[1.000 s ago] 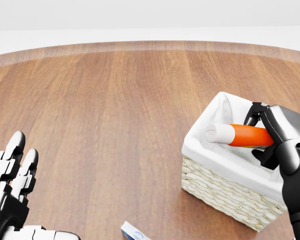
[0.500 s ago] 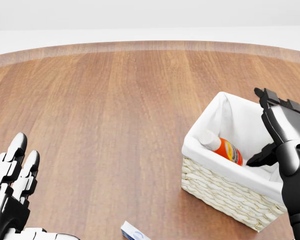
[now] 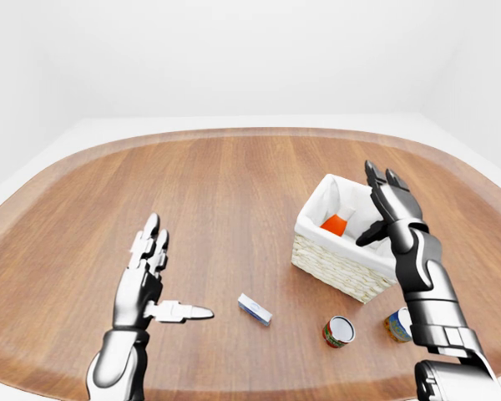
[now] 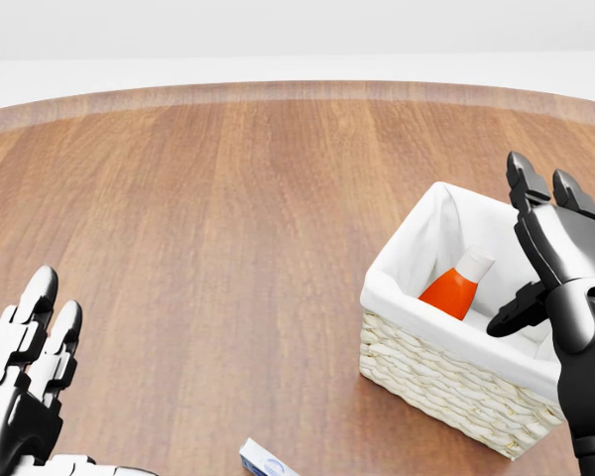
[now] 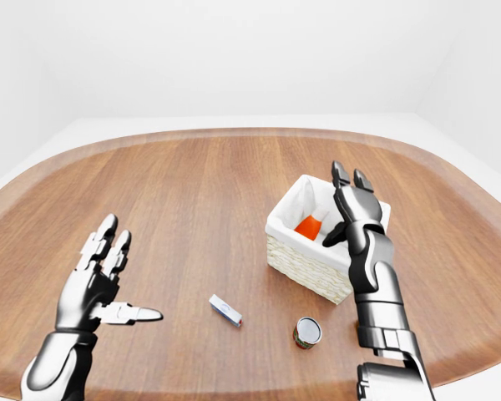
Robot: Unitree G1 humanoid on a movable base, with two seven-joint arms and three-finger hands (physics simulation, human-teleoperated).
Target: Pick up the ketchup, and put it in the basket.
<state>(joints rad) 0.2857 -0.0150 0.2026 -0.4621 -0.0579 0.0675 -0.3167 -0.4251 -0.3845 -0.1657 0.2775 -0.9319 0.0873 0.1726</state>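
The ketchup [image 4: 456,289], an orange-red bottle with a white cap, lies tilted inside the wicker basket [image 4: 446,381] with its white cloth lining, at the right of the head view. My right hand [image 4: 545,260] hovers open above the basket's right side, fingers spread upward, holding nothing. My left hand [image 3: 154,280] stands open over the table at the lower left, fingers up, thumb pointing right, far from the basket.
A small white and blue box [image 3: 255,309] lies on the wooden table [image 3: 217,200] between the hands. Two tins sit below the basket: one [image 3: 339,331] standing upright, another [image 3: 397,324] partly behind my right forearm. The table's rounded edge curves along the top.
The right hand let go of the ketchup, which dropped into the basket and settled tilted. The right fingers spread open and rose. The left hand barely moved.
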